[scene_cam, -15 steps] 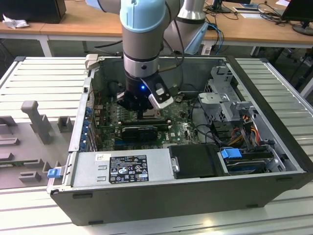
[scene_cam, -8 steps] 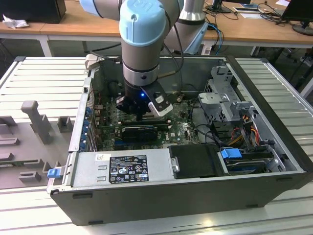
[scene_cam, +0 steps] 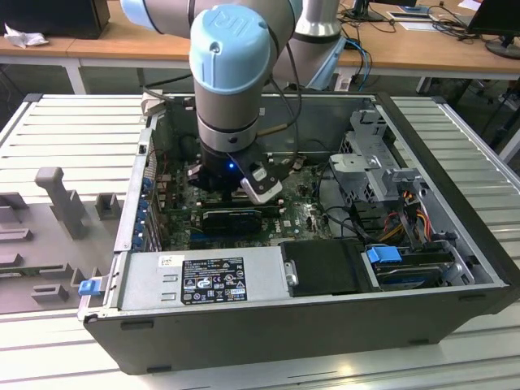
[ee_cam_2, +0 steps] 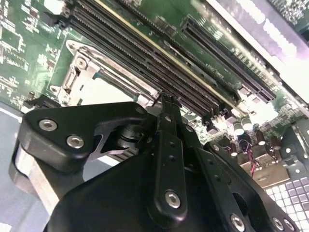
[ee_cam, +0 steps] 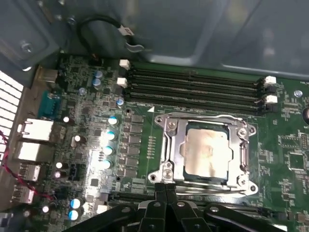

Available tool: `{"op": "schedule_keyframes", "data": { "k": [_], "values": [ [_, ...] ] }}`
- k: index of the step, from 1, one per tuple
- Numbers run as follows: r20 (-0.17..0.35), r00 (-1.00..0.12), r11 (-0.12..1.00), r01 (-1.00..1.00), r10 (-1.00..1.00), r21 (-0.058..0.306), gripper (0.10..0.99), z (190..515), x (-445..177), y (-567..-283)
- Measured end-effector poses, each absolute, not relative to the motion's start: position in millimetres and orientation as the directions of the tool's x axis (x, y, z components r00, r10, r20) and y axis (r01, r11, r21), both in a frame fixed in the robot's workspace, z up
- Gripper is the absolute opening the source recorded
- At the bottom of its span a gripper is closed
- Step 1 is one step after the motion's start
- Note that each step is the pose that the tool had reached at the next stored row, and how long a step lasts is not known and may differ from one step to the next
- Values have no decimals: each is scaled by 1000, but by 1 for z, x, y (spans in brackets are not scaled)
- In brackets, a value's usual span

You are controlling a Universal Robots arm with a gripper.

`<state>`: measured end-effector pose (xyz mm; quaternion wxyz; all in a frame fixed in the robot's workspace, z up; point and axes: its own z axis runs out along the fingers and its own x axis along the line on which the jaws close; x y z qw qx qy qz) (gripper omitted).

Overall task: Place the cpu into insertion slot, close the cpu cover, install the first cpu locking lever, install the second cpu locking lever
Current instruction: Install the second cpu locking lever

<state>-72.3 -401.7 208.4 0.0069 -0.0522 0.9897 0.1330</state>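
Observation:
The cpu (ee_cam: 207, 151) is a pale tan-silver square lying flat in the insertion slot (ee_cam: 184, 155), whose dark rim shows around the chip. The cpu cover (ee_cam: 169, 145), a silvery metal frame, lies down flat around the chip. My gripper (ee_cam: 164, 192) hovers just off one edge of the socket, beside the cover's rim, its black fingers pressed together and holding nothing. In the second wrist view the fingertips (ee_cam_2: 165, 100) hang close above the long black memory slots, with the cover (ee_cam_2: 79, 67) beside them. In the exterior view the gripper (scene_cam: 226, 191) is lowered into the open computer case.
Long black memory slots (ee_cam: 193, 83) run along the far side of the socket. The case holds a grey power supply (scene_cam: 203, 280), a black card (scene_cam: 231, 219), a drive cage (scene_cam: 374, 162) and loose cables (scene_cam: 406, 219). A grey fixture (scene_cam: 57, 195) stands on the slatted table.

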Motion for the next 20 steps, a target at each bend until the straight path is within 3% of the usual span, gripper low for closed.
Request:
{"op": "schedule_keyframes", "data": {
  "k": [16,20],
  "values": [
    [-34,-993,942,-115,-109,316,106,195,-80,-396],
    [-34,-993,942,-115,-110,315,106,210,-80,-395]
  ]
}}
